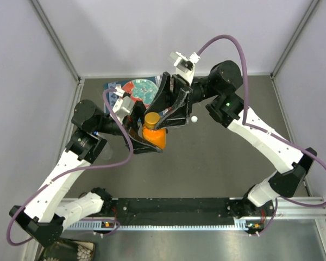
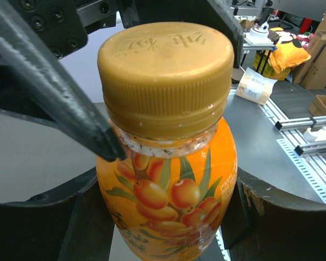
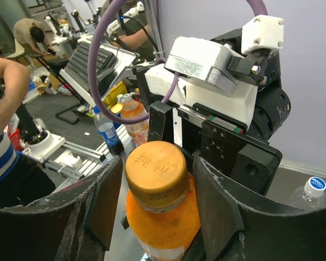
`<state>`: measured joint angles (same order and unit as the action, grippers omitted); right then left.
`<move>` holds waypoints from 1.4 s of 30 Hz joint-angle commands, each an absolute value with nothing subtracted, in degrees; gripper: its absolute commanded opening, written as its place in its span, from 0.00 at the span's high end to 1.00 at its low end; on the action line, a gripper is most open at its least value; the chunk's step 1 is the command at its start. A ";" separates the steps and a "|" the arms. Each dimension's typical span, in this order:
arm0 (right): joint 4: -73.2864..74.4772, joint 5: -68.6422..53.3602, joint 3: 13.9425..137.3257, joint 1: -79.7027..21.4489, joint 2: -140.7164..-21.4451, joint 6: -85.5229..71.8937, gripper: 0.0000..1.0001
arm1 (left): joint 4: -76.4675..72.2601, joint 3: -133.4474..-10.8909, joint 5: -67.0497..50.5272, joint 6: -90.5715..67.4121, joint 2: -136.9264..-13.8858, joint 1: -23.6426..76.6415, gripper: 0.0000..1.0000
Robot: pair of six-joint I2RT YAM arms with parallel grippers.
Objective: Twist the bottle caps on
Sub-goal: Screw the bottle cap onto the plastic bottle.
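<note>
The squat orange bottle (image 1: 154,137) is held upright above the table's middle with its orange-amber cap (image 1: 151,119) sitting on its neck. My left gripper (image 1: 148,143) is shut on the bottle's body; in the left wrist view its fingers (image 2: 41,228) press both sides of the bottle (image 2: 168,201) below the cap (image 2: 165,70). My right gripper (image 1: 158,120) straddles the cap from the side, open; in the right wrist view the cap (image 3: 155,173) sits between its fingers (image 3: 106,201) with gaps on both sides. One clear bottle with a white cap (image 1: 194,118) is on the table to the right.
The red-and-teal plate (image 1: 141,88) lies behind the grippers near the back wall. A clear bottle with a white cap (image 3: 313,188) shows at the right edge of the right wrist view. Grey walls close the table's back and sides.
</note>
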<state>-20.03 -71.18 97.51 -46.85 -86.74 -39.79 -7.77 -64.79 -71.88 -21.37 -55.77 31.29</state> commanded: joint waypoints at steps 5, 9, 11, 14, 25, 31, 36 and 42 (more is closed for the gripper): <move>-19.25 -71.89 99.58 -47.64 -85.87 -37.53 0.64 | -10.28 -65.83 -69.53 -21.53 -55.55 31.38 1.00; -13.73 -70.41 99.49 -47.55 -85.35 -33.16 0.71 | -7.48 -65.83 -66.10 -18.90 -55.11 31.38 1.00; -5.86 -68.74 99.93 -47.64 -84.99 -29.38 0.72 | -3.72 -66.27 -61.47 -14.96 -54.84 31.29 1.00; 4.95 -63.65 100.72 -47.55 -84.64 -23.13 0.74 | -0.27 -67.67 -50.95 -9.68 -54.49 31.29 1.00; 19.42 -37.63 101.43 -47.99 -86.40 -19.07 0.84 | 5.89 -69.70 -26.82 -3.69 -53.09 30.67 1.00; 22.32 -20.78 103.00 -50.97 -88.24 -20.39 0.88 | 7.55 -70.75 -17.25 -4.74 -52.47 30.41 1.00; 24.51 -3.83 106.07 -55.53 -90.78 -21.09 0.89 | 10.19 -71.54 -4.41 -4.57 -52.03 30.15 1.00; 27.86 5.36 114.95 -58.62 -95.97 -20.13 0.72 | 11.08 -70.23 -2.10 -4.75 -51.24 29.44 1.00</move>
<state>19.07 -4.89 110.67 -56.36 -92.55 -19.57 18.35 -67.51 -7.99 -6.35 -53.39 29.95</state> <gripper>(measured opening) 0.427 0.679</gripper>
